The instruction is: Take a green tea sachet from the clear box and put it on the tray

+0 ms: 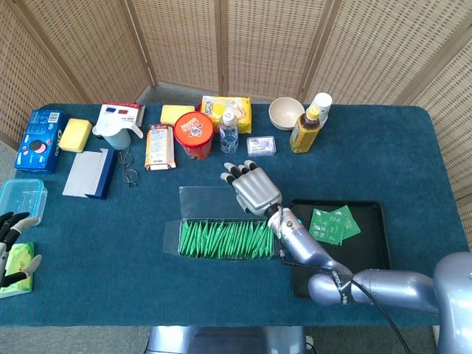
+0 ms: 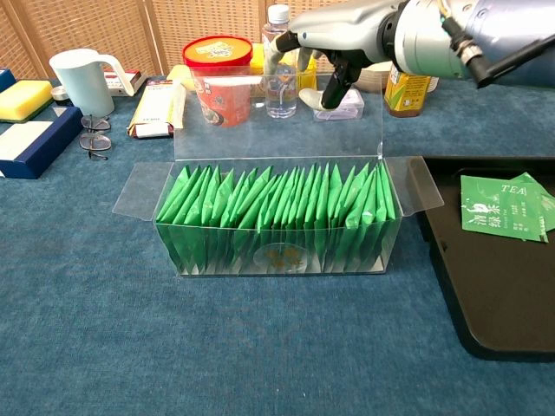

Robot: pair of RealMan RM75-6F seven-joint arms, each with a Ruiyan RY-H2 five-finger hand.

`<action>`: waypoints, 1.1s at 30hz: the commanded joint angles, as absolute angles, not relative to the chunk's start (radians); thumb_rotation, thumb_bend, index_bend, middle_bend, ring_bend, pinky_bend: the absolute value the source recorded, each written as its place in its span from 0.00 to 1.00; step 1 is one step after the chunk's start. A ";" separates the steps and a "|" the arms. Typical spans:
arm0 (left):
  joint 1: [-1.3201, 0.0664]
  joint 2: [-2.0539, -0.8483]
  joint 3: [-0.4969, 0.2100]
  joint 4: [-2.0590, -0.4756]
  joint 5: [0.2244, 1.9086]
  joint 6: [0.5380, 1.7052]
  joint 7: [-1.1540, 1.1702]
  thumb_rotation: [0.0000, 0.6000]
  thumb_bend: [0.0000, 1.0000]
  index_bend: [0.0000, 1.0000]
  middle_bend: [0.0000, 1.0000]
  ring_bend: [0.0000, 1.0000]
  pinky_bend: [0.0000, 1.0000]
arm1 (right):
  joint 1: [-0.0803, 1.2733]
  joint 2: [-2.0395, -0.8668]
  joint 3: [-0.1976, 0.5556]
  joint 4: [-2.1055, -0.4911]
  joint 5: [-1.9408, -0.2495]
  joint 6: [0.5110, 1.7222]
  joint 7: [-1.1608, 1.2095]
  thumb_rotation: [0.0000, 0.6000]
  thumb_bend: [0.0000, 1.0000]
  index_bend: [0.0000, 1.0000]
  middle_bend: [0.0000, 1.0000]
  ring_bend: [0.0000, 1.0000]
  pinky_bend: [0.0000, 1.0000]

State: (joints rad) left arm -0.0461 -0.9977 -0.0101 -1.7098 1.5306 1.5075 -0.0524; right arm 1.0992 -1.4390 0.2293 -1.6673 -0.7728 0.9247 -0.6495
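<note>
Beyond the right robot hand (image 1: 254, 188), along the far side of the blue worktop (image 1: 413, 155), a red cup (image 1: 194, 134), a water bottle (image 1: 229, 130), a small clear case (image 1: 261, 146), a tea bottle (image 1: 305, 130) and a bowl (image 1: 286, 113) are standing in a row, the cup and water bottle showing through the raised lid (image 2: 277, 117) of the clear box (image 2: 277, 251). That lid is standing upright directly below and in front of the right robot hand, which is hovering above its top edge with fingers (image 2: 333, 87) loosely curled downward and apart, gripping nothing. The green tea sachets (image 2: 277, 204) are sitting packed upright in the box, nearer the robot than the hand and below it, untouched. To the hand's right the black tray (image 1: 372, 251) is lying just beside the box's side flap, already carrying loose green sachets (image 2: 507, 208) near its far right part, with bare tray floor closer to the box. The left robot hand (image 1: 13, 247) is hovering far off at the worktop's left edge, fingers apart, beside a green packet (image 1: 21, 267) and a clear blue container (image 1: 21, 198). Open blue surface is lying between the box and the near edge.
</note>
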 commanded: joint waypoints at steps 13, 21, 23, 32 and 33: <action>-0.033 -0.995 -0.004 -1.694 1.535 1.522 -0.075 1.00 0.27 0.19 0.17 0.09 0.25 | 1.109 -1.588 0.179 -1.497 -0.829 0.977 -0.694 1.00 0.51 0.10 0.05 0.11 0.17; -0.029 -0.992 -0.005 -1.692 1.552 1.540 -0.079 1.00 0.27 0.19 0.17 0.09 0.25 | 1.074 -1.531 0.200 -1.594 -0.908 1.009 -0.624 1.00 0.49 0.11 0.05 0.11 0.17; -0.032 -0.991 -0.006 -1.693 1.561 1.542 -0.077 1.00 0.27 0.19 0.17 0.09 0.25 | 1.054 -1.492 0.202 -1.639 -0.960 1.003 -0.566 1.00 0.49 0.12 0.06 0.11 0.17; -0.049 -0.976 -0.008 -1.725 1.611 1.551 -0.052 1.00 0.27 0.19 0.17 0.09 0.25 | 0.986 -1.368 0.148 -1.718 -1.254 0.970 -0.324 1.00 0.17 0.25 0.12 0.11 0.17; -0.050 -0.976 -0.008 -1.729 1.613 1.550 -0.050 1.00 0.27 0.19 0.17 0.09 0.25 | 0.984 -1.365 0.143 -1.716 -1.268 0.970 -0.317 1.00 0.13 0.26 0.13 0.11 0.17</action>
